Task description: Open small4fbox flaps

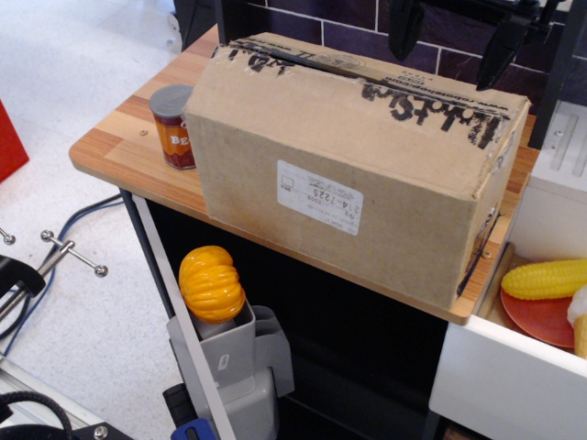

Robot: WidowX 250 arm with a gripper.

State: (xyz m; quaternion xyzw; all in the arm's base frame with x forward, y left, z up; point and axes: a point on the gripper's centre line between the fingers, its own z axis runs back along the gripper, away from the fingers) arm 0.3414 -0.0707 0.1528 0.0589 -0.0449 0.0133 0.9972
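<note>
The small4fbox (348,174) is a large brown cardboard box on the wooden table (119,147), with a white label (319,197) on its long near side. Its flaps (367,87) stand slightly raised on top, with a dark gap between them and black handwritten lettering (440,110) along the middle seam. My gripper (454,32) hangs above the box's far right edge. Its two black fingers (404,27) stand wide apart, open and empty, and do not touch the box.
A red can with a grey lid (172,126) stands on the table next to the box's left end. A yellow gourd (211,282) sits in a grey holder below the table. At right, corn (546,278) lies on a red plate (541,319) in a white bin.
</note>
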